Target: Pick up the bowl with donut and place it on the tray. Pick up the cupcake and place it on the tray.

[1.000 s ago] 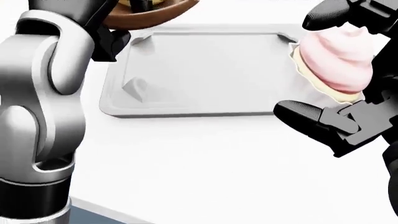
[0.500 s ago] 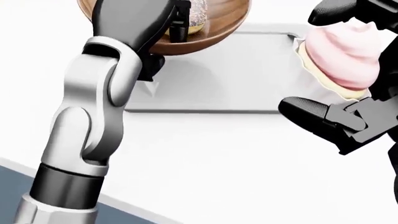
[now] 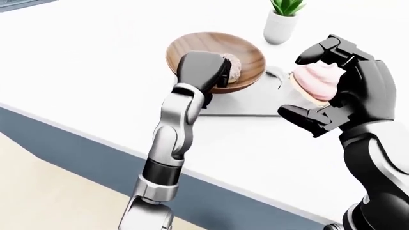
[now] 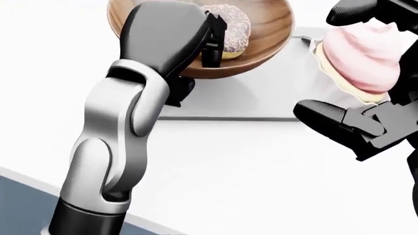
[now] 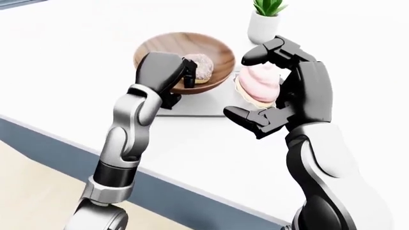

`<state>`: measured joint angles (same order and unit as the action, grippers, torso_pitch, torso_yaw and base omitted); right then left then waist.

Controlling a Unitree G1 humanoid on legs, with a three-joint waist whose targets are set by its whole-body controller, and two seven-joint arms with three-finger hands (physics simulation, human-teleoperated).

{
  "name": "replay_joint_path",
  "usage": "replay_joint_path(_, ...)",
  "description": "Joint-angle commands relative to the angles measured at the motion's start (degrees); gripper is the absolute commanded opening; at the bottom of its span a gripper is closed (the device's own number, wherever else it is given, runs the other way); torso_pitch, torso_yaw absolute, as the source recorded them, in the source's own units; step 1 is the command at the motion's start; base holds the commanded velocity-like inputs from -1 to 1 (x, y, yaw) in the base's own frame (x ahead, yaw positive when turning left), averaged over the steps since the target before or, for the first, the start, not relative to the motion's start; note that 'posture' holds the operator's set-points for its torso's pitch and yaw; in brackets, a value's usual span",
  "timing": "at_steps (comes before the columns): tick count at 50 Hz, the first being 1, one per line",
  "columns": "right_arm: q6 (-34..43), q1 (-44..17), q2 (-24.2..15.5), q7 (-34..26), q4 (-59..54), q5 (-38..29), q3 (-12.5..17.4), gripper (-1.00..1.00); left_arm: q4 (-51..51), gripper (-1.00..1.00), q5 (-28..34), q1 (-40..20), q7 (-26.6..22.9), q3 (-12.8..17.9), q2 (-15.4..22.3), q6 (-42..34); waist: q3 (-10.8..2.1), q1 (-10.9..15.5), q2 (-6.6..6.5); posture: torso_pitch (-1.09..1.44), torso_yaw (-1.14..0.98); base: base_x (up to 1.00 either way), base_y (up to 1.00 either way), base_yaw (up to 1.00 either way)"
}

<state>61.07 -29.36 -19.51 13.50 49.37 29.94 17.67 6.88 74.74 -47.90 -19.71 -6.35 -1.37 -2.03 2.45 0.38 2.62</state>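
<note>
A brown wooden bowl [image 4: 271, 36] holding a sprinkled donut [image 4: 230, 27] is gripped at its near rim by my left hand [image 4: 210, 44], which is shut on it. The bowl sits over the upper left part of the grey tray [image 4: 261, 100]; whether it touches the tray I cannot tell. My right hand [image 4: 339, 63] is shut on the pink-frosted cupcake [image 4: 359, 54], holding it tilted in the air over the tray's right end. In the left-eye view the bowl [image 3: 246, 60] and cupcake [image 3: 316, 81] are side by side.
A small white pot with a green plant [image 3: 281, 24] stands on the white counter [image 3: 96, 72] beyond the tray. The counter's near edge [image 3: 96, 139] runs diagonally, with a blue-grey face and tan floor below it.
My left arm has carried the bowl rightward and lower in the head view, out over the tray. The view shifted slightly. The right hand with the cupcake has barely moved.
</note>
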Motion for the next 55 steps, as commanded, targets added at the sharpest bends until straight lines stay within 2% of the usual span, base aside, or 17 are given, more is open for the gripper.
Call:
replay_joint_path(1, -2.2, -1.8, -0.6, 0.2, 1.4, -0.1, 0.8, -1.0, -2.6, -1.0, 0.0, -2.2, 1.5, 0.6, 0.0, 0.1, -1.57, 0.2, 0.15, 0.0, 0.0, 0.0, 0.0, 0.0)
replay_joint_path(23, -2.3, -1.7, -0.8, 0.6, 1.7, 0.4, 0.9, -1.0, -1.0, -1.0, -0.1, -0.9, 2.6, 0.6, 0.4, 0.2, -1.7, 0.2, 0.14, 0.0, 0.0, 0.0, 0.0, 0.0)
replay_joint_path(31, -2.4, -1.5, -0.9, 0.7, 1.5, 0.6, 1.3, -1.0, -1.0, -0.56, -0.1, -0.9, 2.5, 0.6, 0.3, 0.1, -1.69, 0.2, 0.15, 0.0, 0.0, 0.0, 0.0, 0.0)
replay_joint_path(32, -2.2, -1.7, -0.9, 0.8, 1.6, 0.8, 1.4, -1.0, -0.9, -0.4, -0.1, -0.9, 2.6, 0.6, 0.3, 0.1, -1.69, 0.2, 0.15, 0.0, 0.0, 0.0, 0.0, 0.0)
replay_joint_path(35, -2.3, -1.7, -1.1, 0.9, 1.5, 1.1, 1.6, -1.0, -0.7, -0.3, -0.1, -0.8, 2.8, 0.5, 0.2, 0.2, -1.64, 0.3, 0.15, 0.0, 0.0, 0.0, 0.0, 0.0)
replay_joint_path(49, -2.2, -1.9, -1.8, 1.9, 1.5, 2.4, 2.1, -1.0, -3.6, -0.29, 0.3, 0.4, 1.7, -0.5, -1.3, 0.3, -1.65, 0.3, 0.16, 0.0, 0.0, 0.0, 0.0, 0.0)
replay_joint_path(52, -2.5, -1.7, -1.9, 2.0, 1.5, 2.6, 2.1, -1.0, -4.7, -0.22, 0.7, 0.7, 0.8, -0.9, -1.9, 0.4, -1.58, 0.3, 0.21, 0.0, 0.0, 0.0, 0.0, 0.0)
replay_joint_path(55, -2.9, -1.4, -2.0, 1.9, 1.3, 2.6, 2.1, -1.0, -5.9, -0.04, 1.1, 0.7, -0.1, -1.0, -2.4, 0.4, -1.53, 0.3, 0.21, 0.0, 0.0, 0.0, 0.0, 0.0)
